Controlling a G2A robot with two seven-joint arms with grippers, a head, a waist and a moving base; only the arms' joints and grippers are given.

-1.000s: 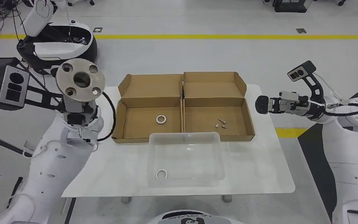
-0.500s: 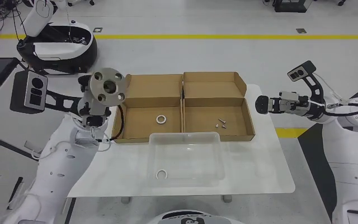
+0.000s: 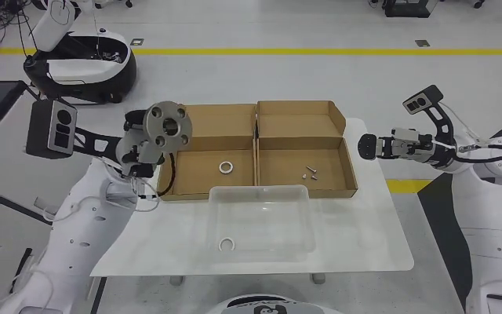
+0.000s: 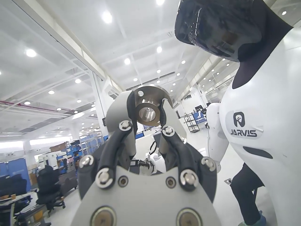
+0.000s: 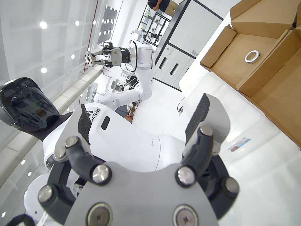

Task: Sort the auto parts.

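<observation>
The left gripper point(image 4: 148, 115) is clamped on a metal flanged hub point(image 3: 166, 125), its pads pinching the short neck from both sides. The part is held in the air above the table's point(image 3: 369, 235) left side; from above it overlaps the outer rear corner of the left cardboard box point(image 3: 196, 179). Its axis runs in line with the gripper. The bore end faces back toward the wrist, and the drilled round face points away from it, turned upward and tilted toward the boxes. The right gripper point(image 5: 145, 109) hangs off the table's right edge, level with the right cardboard box point(image 3: 329, 161), its jaws spread wide and holding nothing. A ring point(image 3: 226, 166) lies flat in the left box and small bolts point(image 3: 311, 173) lie in the right one. A clear tray point(image 3: 267, 228) just in front of the boxes holds a second ring point(image 3: 227, 244).
</observation>
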